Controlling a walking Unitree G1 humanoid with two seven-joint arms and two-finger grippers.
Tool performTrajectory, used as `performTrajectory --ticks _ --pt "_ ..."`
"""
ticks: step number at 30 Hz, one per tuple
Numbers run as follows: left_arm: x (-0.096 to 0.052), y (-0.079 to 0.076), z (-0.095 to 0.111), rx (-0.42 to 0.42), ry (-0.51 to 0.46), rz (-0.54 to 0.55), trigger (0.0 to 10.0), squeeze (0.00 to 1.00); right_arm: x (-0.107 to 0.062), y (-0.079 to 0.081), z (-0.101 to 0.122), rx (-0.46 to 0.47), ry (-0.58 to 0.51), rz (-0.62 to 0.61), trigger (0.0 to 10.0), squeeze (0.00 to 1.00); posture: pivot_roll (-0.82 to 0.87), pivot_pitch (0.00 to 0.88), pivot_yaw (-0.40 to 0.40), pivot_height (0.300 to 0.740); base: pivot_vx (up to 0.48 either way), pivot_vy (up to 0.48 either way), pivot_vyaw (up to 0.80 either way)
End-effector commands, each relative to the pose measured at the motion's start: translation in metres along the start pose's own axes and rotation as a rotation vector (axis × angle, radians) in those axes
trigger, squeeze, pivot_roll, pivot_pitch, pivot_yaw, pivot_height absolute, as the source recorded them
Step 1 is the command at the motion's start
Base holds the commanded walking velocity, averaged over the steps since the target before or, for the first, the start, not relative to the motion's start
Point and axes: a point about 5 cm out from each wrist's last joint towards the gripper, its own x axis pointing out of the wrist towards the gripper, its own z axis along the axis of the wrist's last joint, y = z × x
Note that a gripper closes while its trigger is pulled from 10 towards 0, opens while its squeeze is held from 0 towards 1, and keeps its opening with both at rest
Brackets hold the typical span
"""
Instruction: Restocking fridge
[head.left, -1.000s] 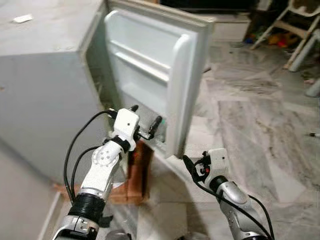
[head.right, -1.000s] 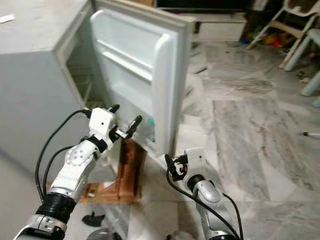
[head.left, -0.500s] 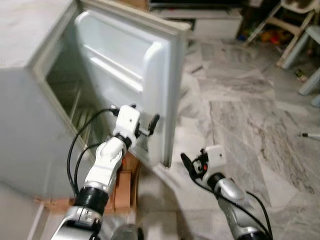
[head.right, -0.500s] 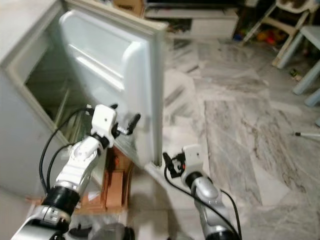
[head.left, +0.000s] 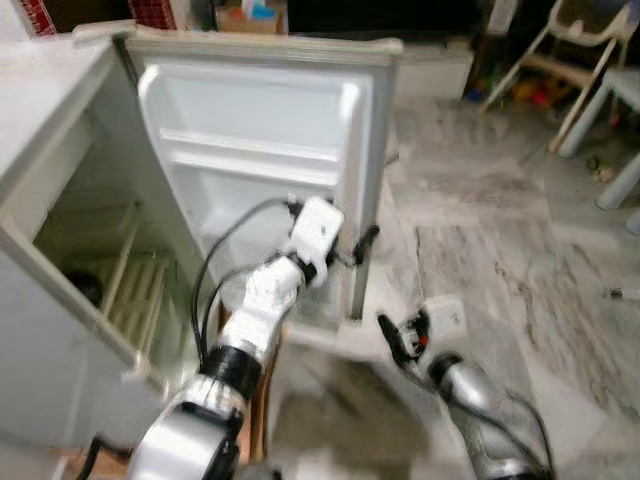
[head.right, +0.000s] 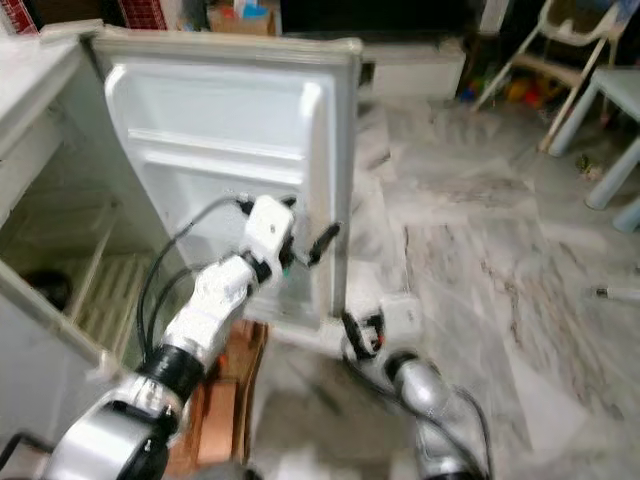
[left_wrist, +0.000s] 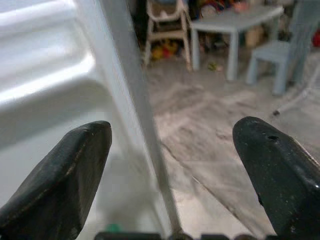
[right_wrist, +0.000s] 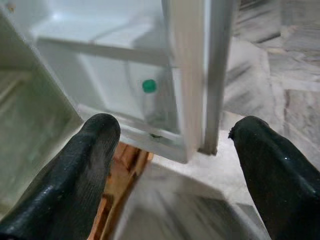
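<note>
With both sets of fingers spread and nothing between them, your next move depends on where the fridge door's free edge runs relative to the left gripper (head.left: 352, 250).

Left gripper: it sits at frame centre in the left eye view, raised against the lower part of the fridge door (head.left: 260, 120). In the left wrist view one finger (left_wrist: 55, 175) is in front of the door's inner liner and the other is over open floor. The door edge (left_wrist: 137, 115) runs as a pale vertical strip between them. So the jaws straddle the edge, open, and I can't confirm contact. The edge's long axis is vertical, roughly square to the line across the two fingers.

Right gripper (head.left: 400, 335): it is lower, at centre-right of frame, just below and to the right of the door's bottom corner, and is blurred. Its wrist view shows wide-open fingers (right_wrist: 75, 175) looking slightly down at the door's inner side and lower shelf. A clear bottle with a green cap (right_wrist: 149, 102) stands in that bottom door shelf, hard against the free edge side.

Outward: the fridge (head.left: 60, 200) fills the left of frame, its cavity open with a wire shelf (head.left: 135, 285) visible low inside. The door is swung wide and faces the camera. A wooden block (head.right: 225, 385) sits under the fridge's front corner.

Judgement: the left arm is the nearer one to the door edge and is already lined up on it. The right is farther from the bottle. There is no stock in either gripper, so restocking proper hasn't started.
</note>
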Motion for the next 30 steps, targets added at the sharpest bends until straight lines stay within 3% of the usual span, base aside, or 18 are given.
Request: performTrajectory --ticks 1,4,5,7,8,15,20,30 --pt "0.007 -0.006 0.012 0.013 -0.042 -0.018 10.0 0.00 -0.005 -0.013 -0.002 -0.013 0.012 -0.044 10.0 0.00 -0.05 0.000 0.032 0.740 0.442 0.000 0.00" --pt "-0.007 0.012 0.005 -0.017 -0.049 0.066 10.0 0.00 -0.005 -0.013 -0.002 -0.014 0.008 -0.051 10.0 0.00 -0.04 0.000 0.037 0.740 0.000 0.000 0.00" --pt "-0.018 0.022 -0.003 -0.044 -0.042 0.120 10.0 0.00 -0.005 -0.015 0.002 -0.021 -0.016 -0.071 10.0 0.00 -0.04 0.000 0.039 0.740 0.000 0.000 0.00" --pt "-0.027 0.027 -0.008 -0.044 -0.040 0.149 10.0 0.00 -0.005 -0.016 0.005 -0.031 -0.032 -0.084 10.0 0.00 -0.03 0.000 0.041 0.740 0.000 0.000 0.00" --pt "-0.039 0.032 -0.016 -0.036 -0.015 0.179 10.0 0.00 -0.003 -0.018 0.010 -0.034 -0.054 -0.099 10.0 0.00 -0.02 0.000 0.045 0.740 0.000 0.000 -0.80" --pt "-0.074 0.033 -0.025 -0.012 0.002 0.265 10.0 0.00 0.003 -0.016 0.026 -0.042 -0.114 -0.111 10.0 0.00 0.02 0.015 0.045 0.740 0.000 0.000 -0.80" --pt "-0.099 0.027 -0.039 -0.022 0.057 0.336 10.0 0.00 0.004 -0.014 0.032 -0.037 -0.150 -0.134 10.0 0.00 0.00 0.020 0.030 0.740 0.327 -0.307 -0.80" --pt "-0.109 0.031 -0.043 -0.038 0.109 0.364 10.0 0.00 0.003 -0.018 0.037 -0.024 -0.181 -0.170 10.0 0.00 -0.02 0.001 0.021 0.740 0.395 -0.179 -0.64"
